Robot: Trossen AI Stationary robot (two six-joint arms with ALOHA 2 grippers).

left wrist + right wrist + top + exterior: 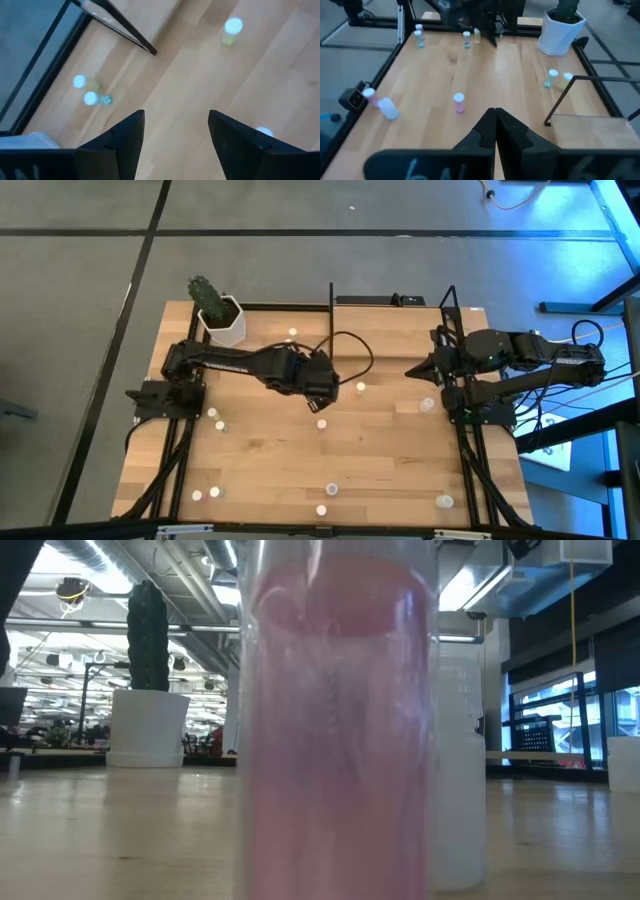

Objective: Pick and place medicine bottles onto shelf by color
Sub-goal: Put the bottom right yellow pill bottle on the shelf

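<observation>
Small medicine bottles stand scattered on the wooden tabletop, among them one (360, 387) near the middle, one (322, 423) just nearer, and a pair (292, 333) by the far edge. My left gripper (318, 394) hovers open above the table's middle, with only bare wood between its fingers (176, 117). The shelf (587, 127), a light board in a thin black frame (331, 310), stands at the far right. My right gripper (410, 372) is shut and empty, raised at the right side (495, 120). A pink bottle (335, 720) fills the low view.
A white hexagonal pot (222, 320) with a cactus stands at the far left corner. More bottles lie near the left edge (215, 418), along the near edge (332, 490) and at the right (427, 405). A pink bottle (459, 102) stands ahead of my right gripper.
</observation>
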